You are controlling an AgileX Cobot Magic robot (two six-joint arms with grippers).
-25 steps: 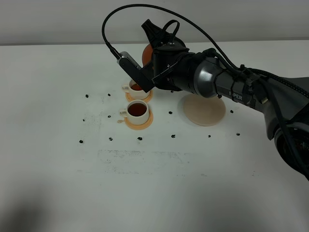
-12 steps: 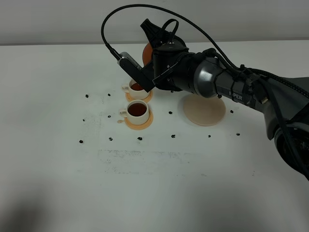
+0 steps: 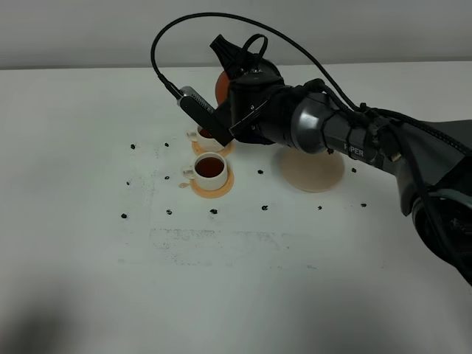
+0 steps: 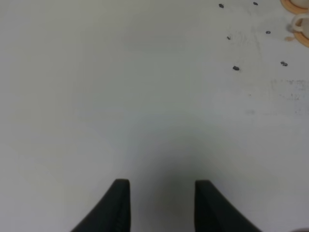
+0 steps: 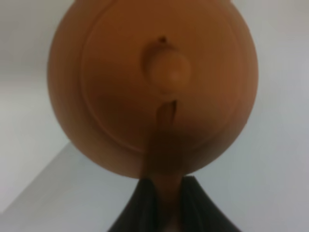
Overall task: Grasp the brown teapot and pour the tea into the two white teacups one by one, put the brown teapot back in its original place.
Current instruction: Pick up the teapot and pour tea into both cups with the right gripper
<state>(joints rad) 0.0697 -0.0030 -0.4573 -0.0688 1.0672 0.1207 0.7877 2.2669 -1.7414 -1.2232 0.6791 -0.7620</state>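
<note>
The brown teapot (image 3: 220, 84) hangs in the air over the far white teacup (image 3: 198, 135), mostly hidden behind my right arm. My right gripper (image 3: 237, 62) is shut on its loop handle. In the right wrist view the teapot (image 5: 154, 87) fills the frame, lid knob facing the camera, with the handle between my fingertips (image 5: 164, 203). The near white teacup (image 3: 210, 168) holds dark tea and stands on an orange coaster (image 3: 214, 189). The far cup also shows tea. The pale beige coaster (image 3: 315, 172) lies bare to the right. My left gripper (image 4: 161, 198) is open over bare table.
Small dark specks (image 3: 214, 212) are scattered on the white table (image 3: 236, 280) around the cups. A small spill mark (image 3: 183, 185) lies left of the near cup. A cup handle and orange coaster edge (image 4: 300, 26) show in the left wrist view.
My right arm has shifted slightly to the left and up with the teapot over the far cup. The cups and the left gripper have not moved.
</note>
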